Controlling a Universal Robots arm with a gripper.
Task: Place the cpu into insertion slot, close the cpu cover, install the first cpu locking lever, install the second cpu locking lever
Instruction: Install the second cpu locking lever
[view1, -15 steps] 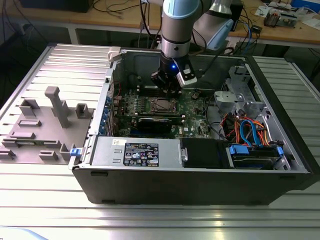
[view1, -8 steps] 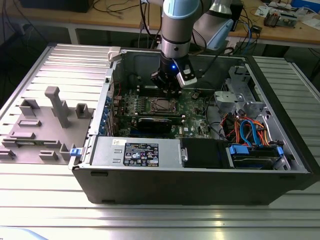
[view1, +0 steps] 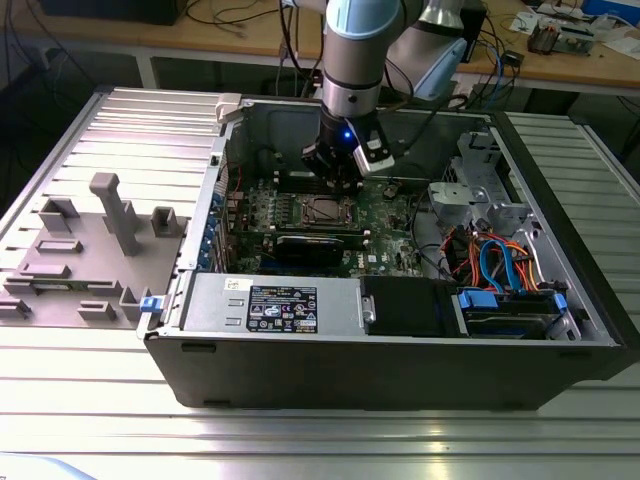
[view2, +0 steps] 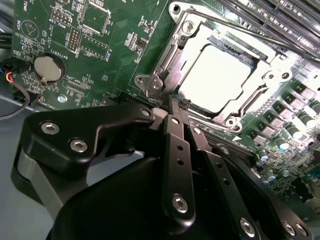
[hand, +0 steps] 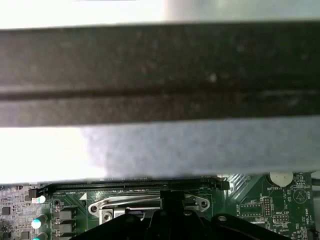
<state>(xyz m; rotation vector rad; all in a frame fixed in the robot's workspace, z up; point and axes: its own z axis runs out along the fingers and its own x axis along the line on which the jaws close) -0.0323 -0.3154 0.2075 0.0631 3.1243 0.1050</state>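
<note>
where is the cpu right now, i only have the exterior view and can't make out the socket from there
observer: in the second wrist view the cpu sits in the insertion slot, silver top up.
operator: is the cover down
observer: yes, the cpu cover lies flat over it, framing the metal top.
operator: and the gripper
observer: the gripper has its fingertips together right at one corner of the cover; i can't tell whether it touches.

Silver-grey square cpu (view2: 214, 79) is lying flat in the silver-rimmed insertion slot (view1: 327, 210), silver windowed cpu cover (view2: 260, 64) closed over it.
</note>
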